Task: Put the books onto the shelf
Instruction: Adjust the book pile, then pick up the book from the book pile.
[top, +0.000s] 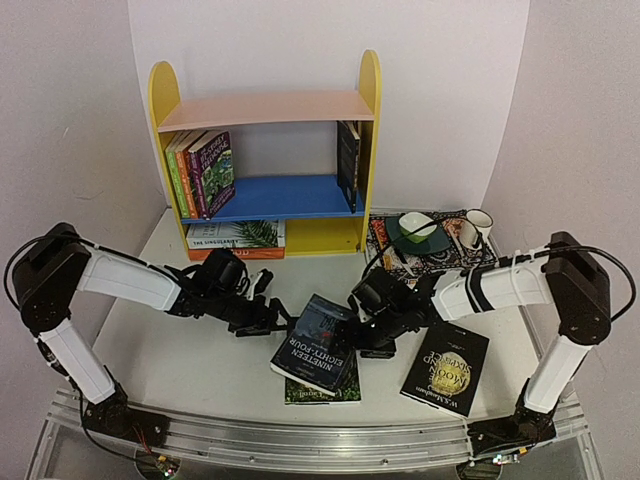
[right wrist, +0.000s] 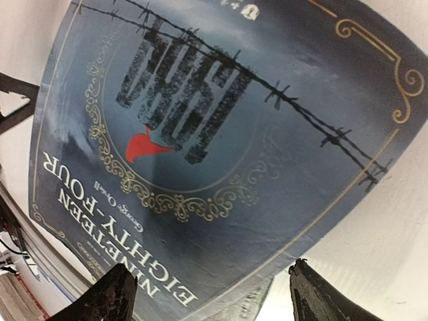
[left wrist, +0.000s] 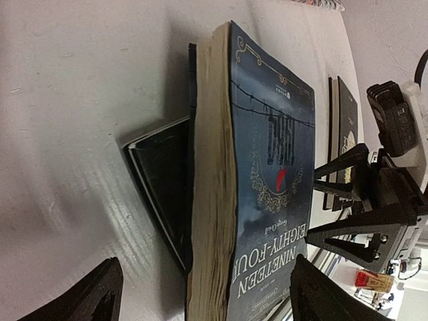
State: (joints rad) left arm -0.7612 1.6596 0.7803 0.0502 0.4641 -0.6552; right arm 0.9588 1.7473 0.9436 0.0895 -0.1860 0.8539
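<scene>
The left gripper [left wrist: 200, 284] is released: its fingers [left wrist: 93, 294] stand wide apart on either side of the 1984 book [left wrist: 267, 194], facing the page edge, and they grasp nothing. The right gripper [right wrist: 207, 291] is also released, with its fingers wide over the cover.

In the top view the book lies at the centre of the table [top: 200, 350] on a second book [top: 322, 392]. The left gripper is at its 9 o'clock, the right at 3 o'clock, and the shelf [top: 265, 110] at 12 o'clock.

I judge the step is the pickup. I would close the left jaws deep on the upper book only, while the right steadies the far edge, so that the lower one is not dragged.

The left wrist view shows the thickness and the book beneath, but the right wrist view shows mostly the cover. Only the top view shows the free gap on the shelf.
</scene>
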